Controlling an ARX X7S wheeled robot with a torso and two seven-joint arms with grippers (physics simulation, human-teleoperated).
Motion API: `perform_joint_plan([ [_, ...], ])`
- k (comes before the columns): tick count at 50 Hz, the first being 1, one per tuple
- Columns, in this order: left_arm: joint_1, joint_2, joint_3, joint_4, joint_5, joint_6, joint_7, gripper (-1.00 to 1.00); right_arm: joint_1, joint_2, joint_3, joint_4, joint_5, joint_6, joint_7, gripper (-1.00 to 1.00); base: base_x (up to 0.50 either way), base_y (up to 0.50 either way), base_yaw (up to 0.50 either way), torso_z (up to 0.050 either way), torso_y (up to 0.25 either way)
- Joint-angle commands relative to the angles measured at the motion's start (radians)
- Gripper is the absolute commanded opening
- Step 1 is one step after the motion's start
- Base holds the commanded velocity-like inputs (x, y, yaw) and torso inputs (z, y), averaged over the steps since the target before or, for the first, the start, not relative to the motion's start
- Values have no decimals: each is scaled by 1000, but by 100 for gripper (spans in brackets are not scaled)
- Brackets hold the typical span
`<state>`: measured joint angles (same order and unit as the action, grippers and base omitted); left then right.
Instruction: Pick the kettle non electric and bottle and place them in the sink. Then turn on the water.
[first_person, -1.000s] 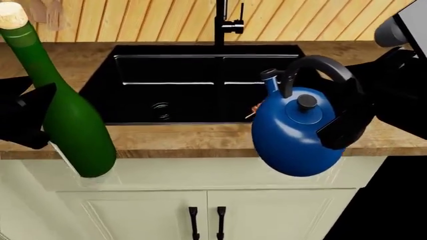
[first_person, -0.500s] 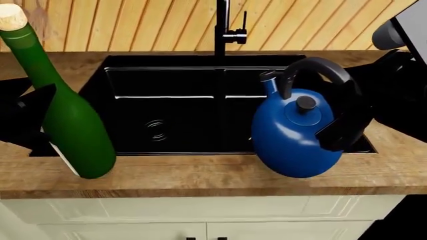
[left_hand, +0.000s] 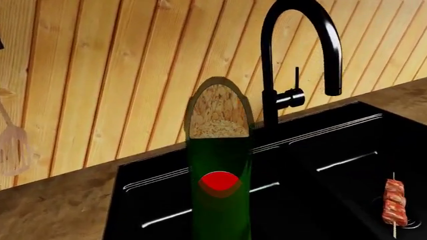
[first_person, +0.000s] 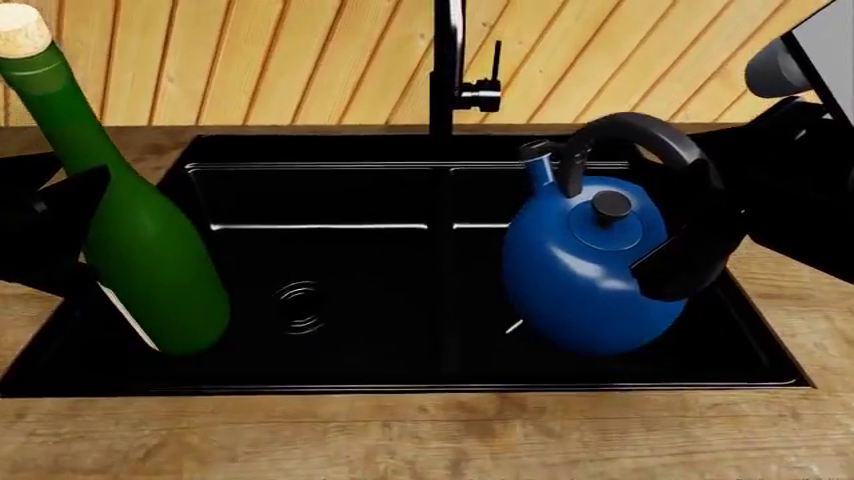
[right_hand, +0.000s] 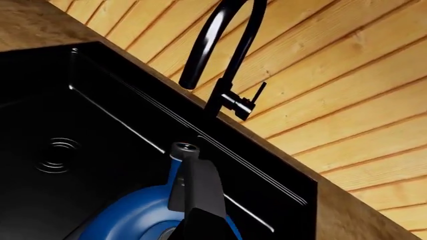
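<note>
My left gripper (first_person: 60, 235) is matte black all over, built of flat, angular, faceted plates with a sharp pointed tip; no screws, cables or markings show on it. My right gripper (first_person: 687, 260) is the same plain black, a blocky finger with squared edges and a dull sheen. The right arm (first_person: 801, 190) behind it is a bulky black mass of rounded casings, and at the far right a smooth grey cylindrical joint (first_person: 778, 68) meets a pale grey flat panel (first_person: 830, 55).

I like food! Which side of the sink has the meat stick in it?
The basin under the blue kettle, where the skewer lies. The basin beside the green bottle shows only its drain.
</note>
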<state>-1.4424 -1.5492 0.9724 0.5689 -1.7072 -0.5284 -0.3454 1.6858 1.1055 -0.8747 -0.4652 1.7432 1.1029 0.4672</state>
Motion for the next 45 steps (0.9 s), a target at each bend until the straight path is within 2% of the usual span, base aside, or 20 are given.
perform_joint_plan([
  [1,-111,-5,-20,-4,7,11,-4,-100,19,6,26,-2,-47,-2,9,-100,4,312,0,10,11],
  [31,-110,0,-42,0,-11,-6,-19,-100,13,5,30,-1,-47,-1,16,-100,4,315,0,0,2],
  [38,-107,0,-45,-2,-8,-6,-15,-100,64,-19,31,41,-26,37,18,-100,0,13,0,1,3],
  [45,-104,5,-47,-5,-5,-7,-14,-100,7,5,31,4,-52,-8,17,-100,0,0,0,0,3],
])
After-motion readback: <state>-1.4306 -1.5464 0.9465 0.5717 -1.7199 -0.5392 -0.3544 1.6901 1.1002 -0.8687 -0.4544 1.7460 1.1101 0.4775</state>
